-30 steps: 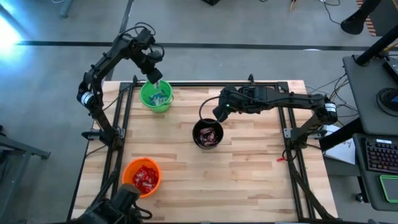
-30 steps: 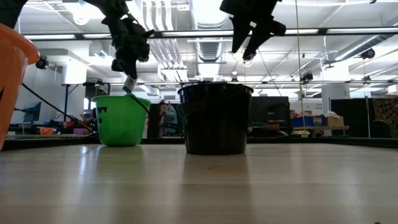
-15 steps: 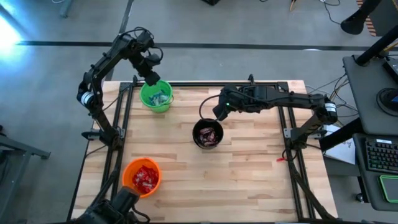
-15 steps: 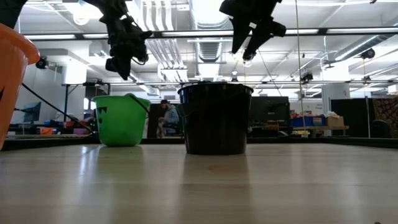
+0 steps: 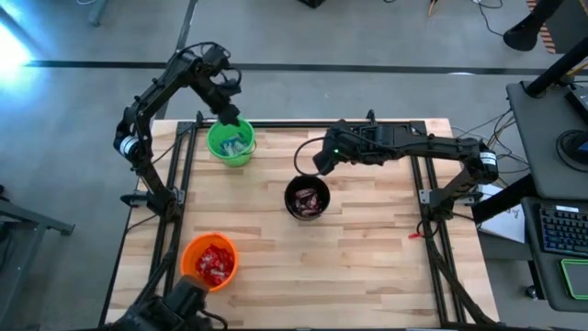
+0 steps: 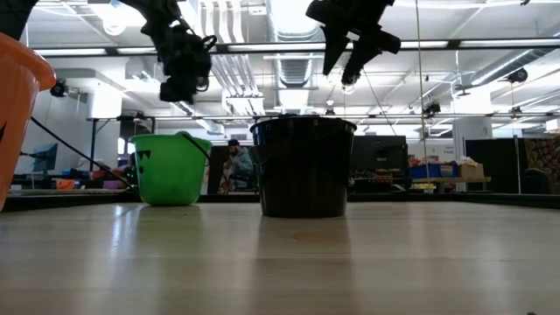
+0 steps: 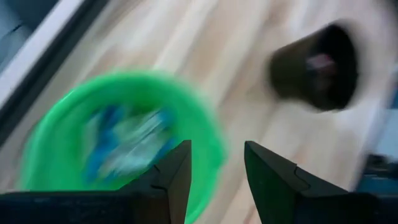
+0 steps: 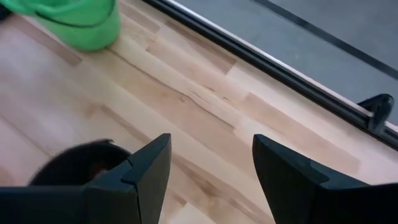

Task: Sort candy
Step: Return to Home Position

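The left gripper (image 5: 231, 117) hovers over the round green plastic bucket (image 5: 210, 143) in the upper left of the high view, fingers apart and empty. The right gripper (image 5: 319, 166) hangs above the round black plastic bucket (image 5: 288, 198) at centre, fingers apart. Candy locations: blue-and-white wrapped bars (image 5: 235, 144) in the green bucket, dark brown wrapped bars (image 5: 310, 199) in the black bucket, red wrapped bars (image 5: 214, 262) in the round orange plastic bucket (image 5: 186, 254) at lower left.

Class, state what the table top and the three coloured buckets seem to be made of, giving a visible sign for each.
Table top: pale wood, jointed strips with grain, satin sheen. Green bucket, black bucket, orange bucket: probably moulded plastic, uniform colour, smooth slightly glossy walls.
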